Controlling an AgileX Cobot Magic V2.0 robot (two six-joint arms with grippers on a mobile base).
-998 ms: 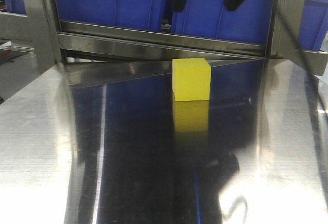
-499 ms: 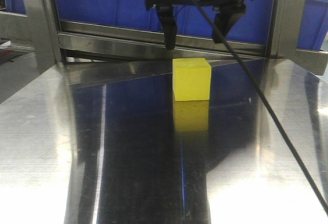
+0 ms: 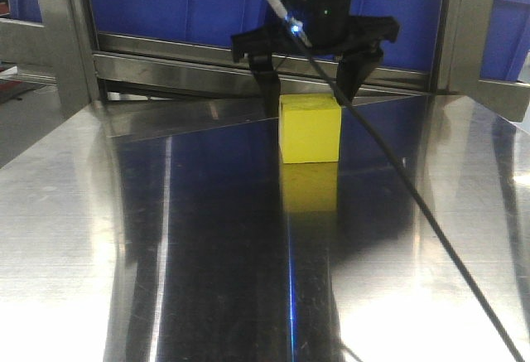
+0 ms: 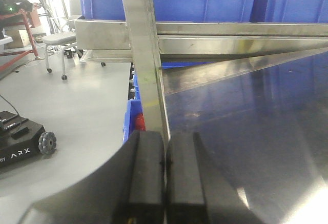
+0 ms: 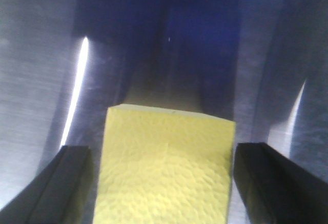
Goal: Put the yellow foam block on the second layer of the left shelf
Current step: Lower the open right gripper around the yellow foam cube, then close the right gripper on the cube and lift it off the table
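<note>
Right wrist view: the open right end effector [image 5: 171,183] straddles the yellow foam block [image 5: 164,162]; lower it centred before squeezing gently (foam likely compresses).

The right gripper [image 3: 307,103] is lower than one second ago. Then, only its two finger ends show at the top edge of the front view; half a second ago, the whole head hangs clear above the yellow foam block [image 3: 310,134]; now its spread fingers [image 3: 270,97] flank the block's top edge. Its black cable [image 3: 414,205] now exits the view through the bottom edge, not the right edge.
</note>
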